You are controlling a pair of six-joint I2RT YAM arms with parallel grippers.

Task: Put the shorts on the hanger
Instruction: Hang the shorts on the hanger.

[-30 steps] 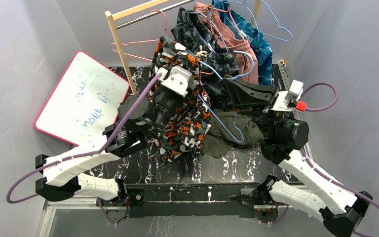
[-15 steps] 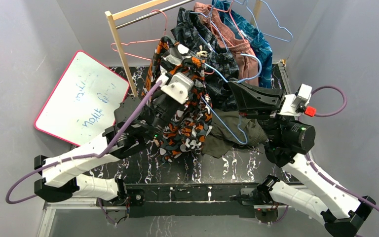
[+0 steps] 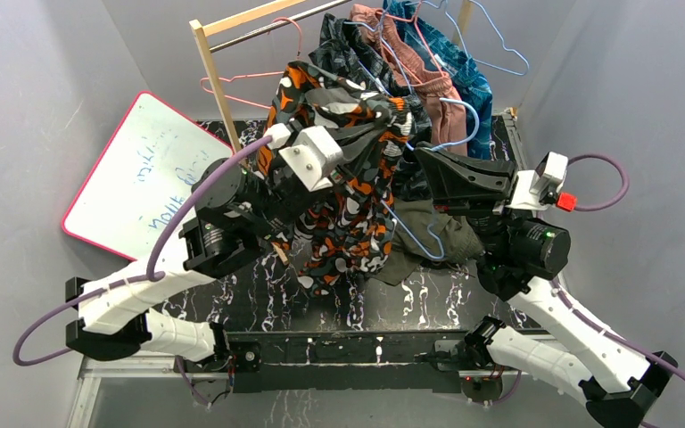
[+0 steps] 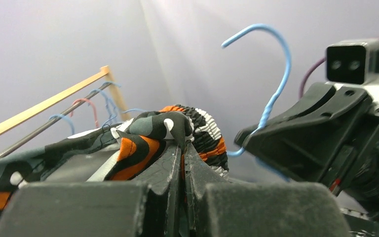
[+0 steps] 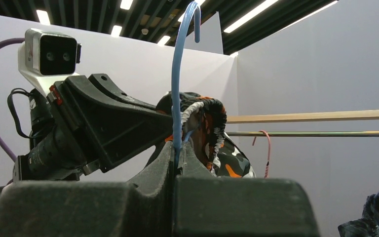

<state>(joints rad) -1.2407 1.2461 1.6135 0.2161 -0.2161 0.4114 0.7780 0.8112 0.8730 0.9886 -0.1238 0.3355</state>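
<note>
Left fingers (image 4: 164, 170): you have them pinched shut on a fold of the shorts (image 3: 350, 209), with orange-and-black fabric squeezed in the seam between them.
Right fingers (image 5: 162, 165): you have them closed on the hanger (image 5: 176, 89), clamping the thin wire neck just below the hook.
Shorts: they are lifted off the counter (image 3: 339, 308), bunched at the top where your left arm holds them. The rest hangs down toward the near side, in the middle of the scene.
Hanger: the hook stands upright above your right fingers. Its light-blue triangle trails down and to the left, across the olive-green shorts (image 3: 433, 230) lying on the counter.
Shorts and hanger: the ribbed waistband sits right beside the wire neck, and in the right wrist view it looks to be touching it. You cannot tell whether any wire passes inside the fabric.
Arms: your two sets of fingers meet near the centre, left one coming from the left, right one from the right.
Far side: a wooden rail (image 3: 217, 85) carries pink hangers (image 3: 254, 77) and other garments (image 3: 450, 76).
Left side: a whiteboard (image 3: 147, 174) leans against the wall.
</note>
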